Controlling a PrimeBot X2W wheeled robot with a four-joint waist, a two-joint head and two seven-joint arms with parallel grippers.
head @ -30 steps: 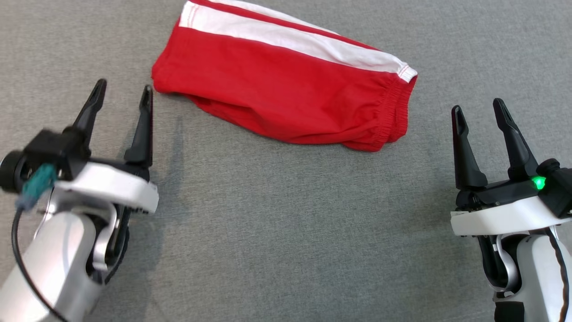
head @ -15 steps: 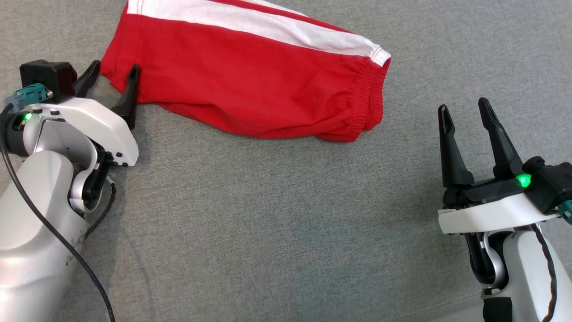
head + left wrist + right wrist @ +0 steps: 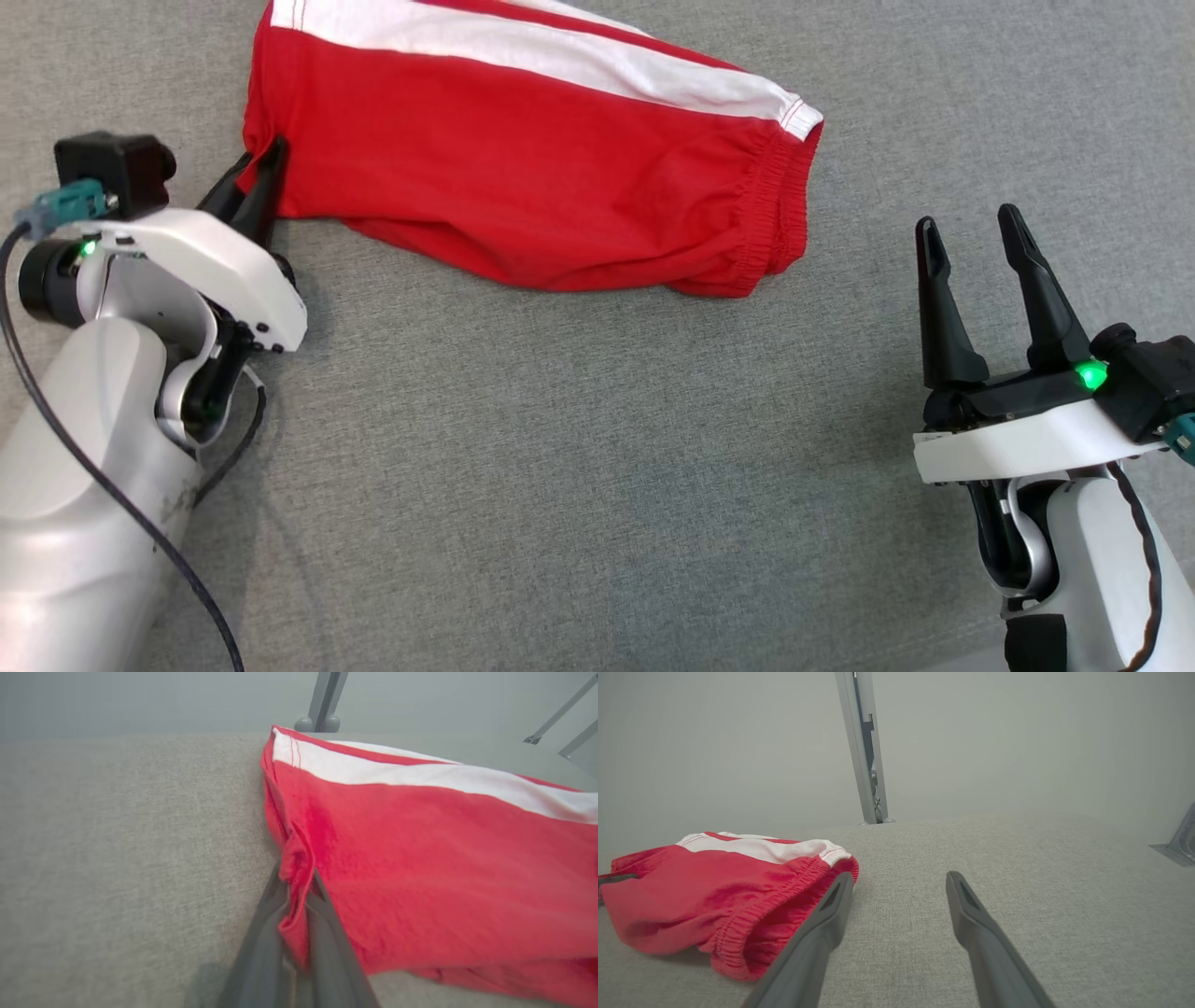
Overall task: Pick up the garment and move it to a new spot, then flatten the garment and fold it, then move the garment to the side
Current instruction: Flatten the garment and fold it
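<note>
Black fingers of the left pincer [image 3: 263, 154] are pressed together, pinching the edge of the red shorts [image 3: 523, 168] near one corner. A little fold of red cloth is squeezed between the two fingers and pokes up past their tips. From this pincer the shorts spread out to the right, lying on the grey mat [image 3: 560, 467]. Their white stripe [image 3: 560, 61] runs along the far side, away from the pincer. The stretchy waistband [image 3: 789, 210] is at the end farthest from the left pincer, bunched up in small wrinkles. The side of the shorts closest to the pincers looks a bit rumpled.

The right pincer [image 3: 967, 219] has its fingers spread apart with nothing between them. It is well apart from the shorts, and the waistband is ahead of it and to its left. Bare grey mat lies in front of it and to its right. Far past its tips a grey metal post [image 3: 864, 746] stands at the back edge of the mat
</note>
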